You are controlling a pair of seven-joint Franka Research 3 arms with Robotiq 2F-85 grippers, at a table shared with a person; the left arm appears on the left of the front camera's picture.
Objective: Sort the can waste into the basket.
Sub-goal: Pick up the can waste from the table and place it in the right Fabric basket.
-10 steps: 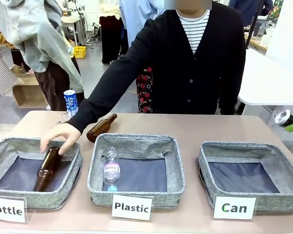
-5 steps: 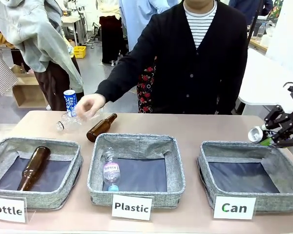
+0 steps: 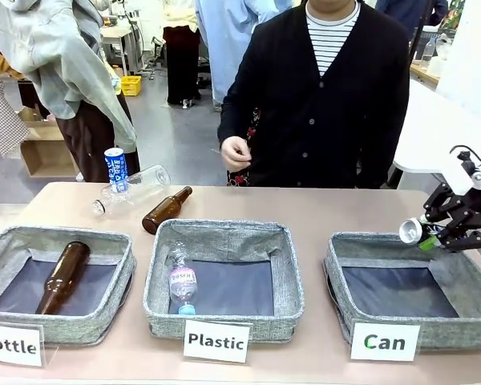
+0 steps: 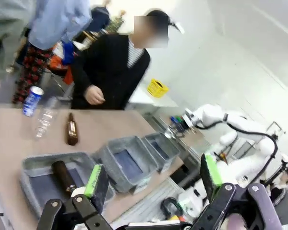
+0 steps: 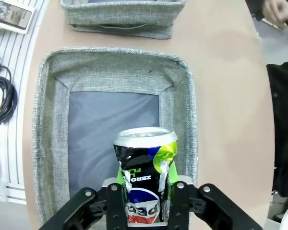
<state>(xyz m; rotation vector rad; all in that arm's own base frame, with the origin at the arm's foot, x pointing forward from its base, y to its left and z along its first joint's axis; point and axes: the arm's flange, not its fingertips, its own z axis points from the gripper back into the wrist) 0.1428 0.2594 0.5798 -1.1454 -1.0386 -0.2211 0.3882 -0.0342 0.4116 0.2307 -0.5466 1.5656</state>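
- Pinches the black can (image 5: 145, 167) in the right gripper (image 5: 145, 191), fingers pressed against its dented sides, silver top pointing away from the wrist.
- Hangs that can sideways, top toward the left, over the far right rim of the basket (image 3: 337, 277), above the dark lining and clear of it.
- Marks this basket with a white "Can" sign (image 3: 385, 342) at its near wall.
- Finds the blue and white can (image 3: 115, 168) upright at the far left edge of the table (image 3: 321, 210), well apart from the basket.
- Shows the left gripper (image 4: 151, 178) spread wide, green pads apart, nothing between them.
- Has a loose clear bottle (image 3: 132, 188) lying just beside the blue and white can, and a loose brown bottle (image 3: 166, 210) lying near it to the right.
- Holds a small clear bottle (image 3: 182, 285) in the middle Plastic basket (image 3: 224, 237) and a second brown bottle (image 3: 62, 277) in the left Bottle basket (image 3: 8, 241).
- Sees the person's hand (image 3: 236, 152) raised at the torso, off the table.
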